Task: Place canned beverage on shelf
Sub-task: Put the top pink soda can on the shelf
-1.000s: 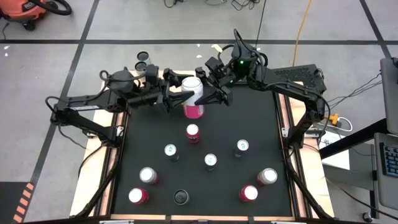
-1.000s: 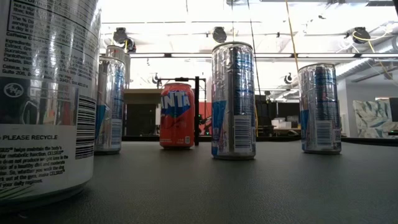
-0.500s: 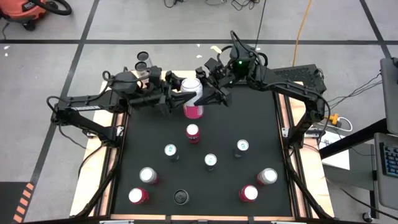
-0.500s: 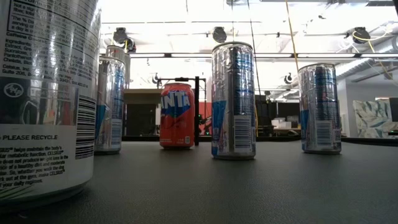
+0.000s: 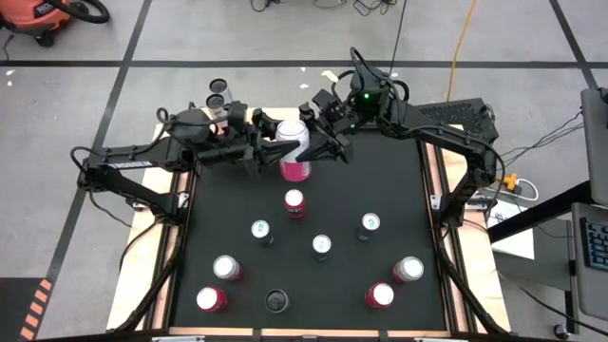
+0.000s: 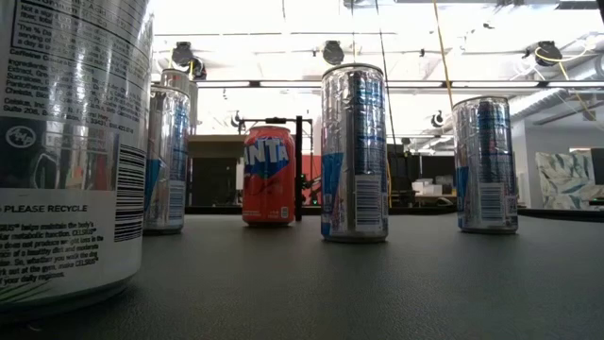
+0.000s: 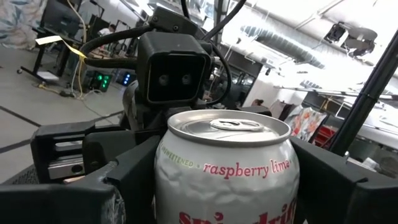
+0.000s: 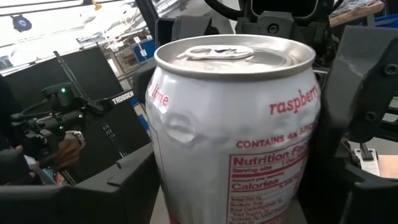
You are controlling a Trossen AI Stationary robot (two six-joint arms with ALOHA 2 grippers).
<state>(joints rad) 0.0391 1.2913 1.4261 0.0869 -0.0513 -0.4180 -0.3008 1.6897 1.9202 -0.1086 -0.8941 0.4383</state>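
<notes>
Black matting covers the table. Right gripper [image 5: 316, 144] pinches the raspberry-lime can [image 5: 294, 149] near the far edge, apparently for a handover; left gripper [image 5: 269, 152] brackets it, grip uncertain. Other cans stand nearer. No wooden shelf shows anywhere.

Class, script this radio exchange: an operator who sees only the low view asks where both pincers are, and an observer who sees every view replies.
Operator: I see only standing cans. Where are the pincers?
Observer: The left pincer and the right pincer meet at the table's far middle, either side of one can.
Operator: Which can?
Observer: It is white and pink, labelled raspberry lime, with a dented side.
Operator: Who grips it?
Observer: The right pincer's fingers press its sides.
</notes>
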